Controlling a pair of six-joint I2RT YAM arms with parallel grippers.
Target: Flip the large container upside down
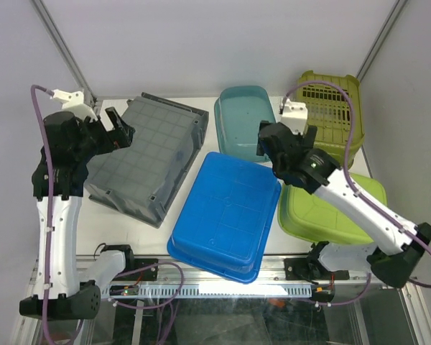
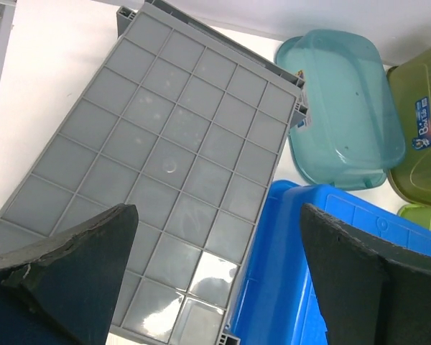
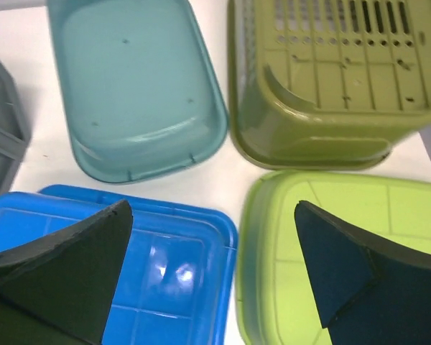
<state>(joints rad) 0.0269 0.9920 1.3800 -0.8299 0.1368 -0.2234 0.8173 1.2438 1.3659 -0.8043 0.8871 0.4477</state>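
- As the blue bin (image 1: 226,215) lies bottom-up, lift the right gripper (image 3: 212,207), fingers (image 3: 65,273) spread, straight clear.
- The left gripper (image 2: 217,208) hovers, fingers (image 2: 65,280) spread, over the grey crate (image 2: 179,158).

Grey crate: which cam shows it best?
Top external. Nearly all of the grey crate is in frame there, gridded base up, with its neighbours around it. Left wrist shows most of that base close up, with the near end partly hidden behind the open left jaws. Right wrist catches only a corner at its left edge.
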